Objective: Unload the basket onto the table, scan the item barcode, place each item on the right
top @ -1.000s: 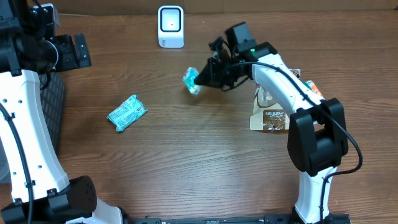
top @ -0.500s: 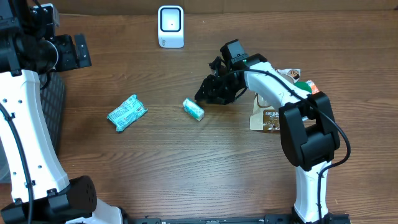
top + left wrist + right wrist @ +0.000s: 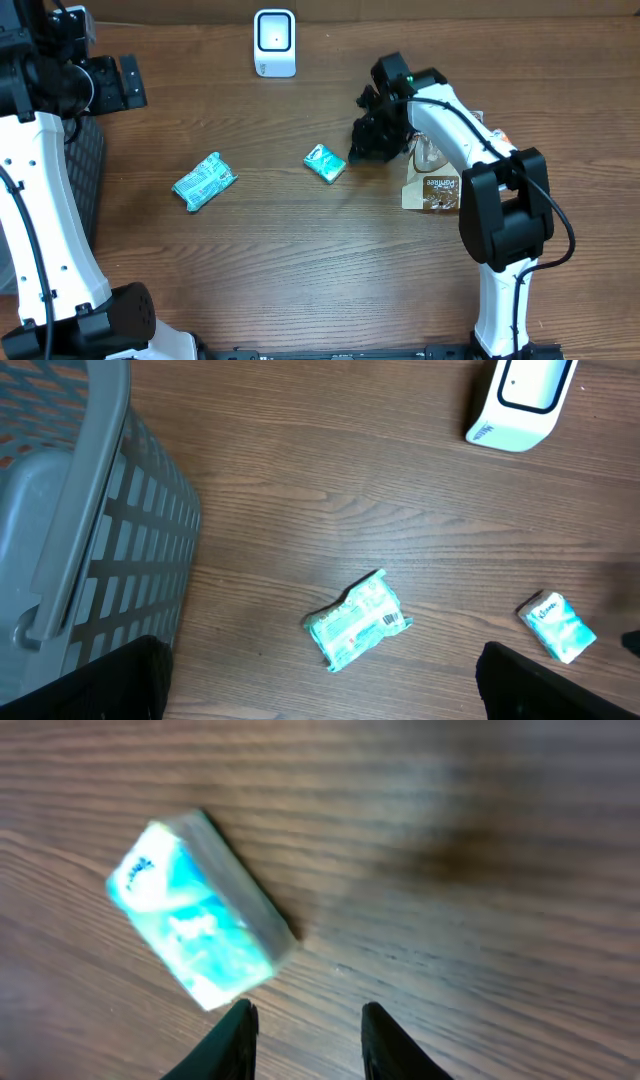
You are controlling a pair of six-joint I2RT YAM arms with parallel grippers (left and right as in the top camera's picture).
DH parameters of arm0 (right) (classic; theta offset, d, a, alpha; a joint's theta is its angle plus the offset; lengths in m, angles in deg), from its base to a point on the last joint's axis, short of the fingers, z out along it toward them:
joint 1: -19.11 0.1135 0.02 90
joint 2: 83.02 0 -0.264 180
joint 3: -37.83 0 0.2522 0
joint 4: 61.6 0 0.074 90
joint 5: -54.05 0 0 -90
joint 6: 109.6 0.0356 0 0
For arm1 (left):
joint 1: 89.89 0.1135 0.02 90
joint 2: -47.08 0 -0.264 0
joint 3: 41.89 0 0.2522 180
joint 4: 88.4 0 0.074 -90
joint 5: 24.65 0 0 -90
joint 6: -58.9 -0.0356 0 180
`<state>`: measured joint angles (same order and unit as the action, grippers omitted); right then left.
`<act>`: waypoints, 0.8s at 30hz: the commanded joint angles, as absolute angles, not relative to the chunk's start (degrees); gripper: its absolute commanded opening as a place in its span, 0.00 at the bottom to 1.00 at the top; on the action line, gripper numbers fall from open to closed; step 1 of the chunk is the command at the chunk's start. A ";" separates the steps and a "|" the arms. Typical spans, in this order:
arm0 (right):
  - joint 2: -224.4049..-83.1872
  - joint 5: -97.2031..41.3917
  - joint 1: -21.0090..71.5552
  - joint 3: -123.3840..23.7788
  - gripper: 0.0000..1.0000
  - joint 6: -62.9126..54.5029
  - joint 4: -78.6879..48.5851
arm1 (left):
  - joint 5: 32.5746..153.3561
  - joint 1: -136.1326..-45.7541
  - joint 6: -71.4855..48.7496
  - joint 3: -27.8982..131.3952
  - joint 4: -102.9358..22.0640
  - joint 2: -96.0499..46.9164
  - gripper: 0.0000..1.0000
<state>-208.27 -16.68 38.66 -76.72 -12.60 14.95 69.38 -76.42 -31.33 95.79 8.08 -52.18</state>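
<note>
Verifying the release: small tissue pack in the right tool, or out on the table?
Out. The tissue pack lies on the table, apart from the right tool; its jaws stand parted, nothing between.

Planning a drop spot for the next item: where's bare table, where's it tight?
Bare: the wide front strip of table below the green packet and tissue pack; also between the scanner and green packet. Crowded: right end effector, tissue pack and snack bags sit close together.
</note>
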 commanded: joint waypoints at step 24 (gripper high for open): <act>-205.50 -25.99 47.49 -82.05 0.04 -12.40 16.35 | 69.23 -77.16 -32.43 96.84 7.84 -51.94 1.00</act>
<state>-207.79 -31.44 52.10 -82.36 -13.43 16.50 69.38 -76.42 -31.33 95.79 8.05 -52.18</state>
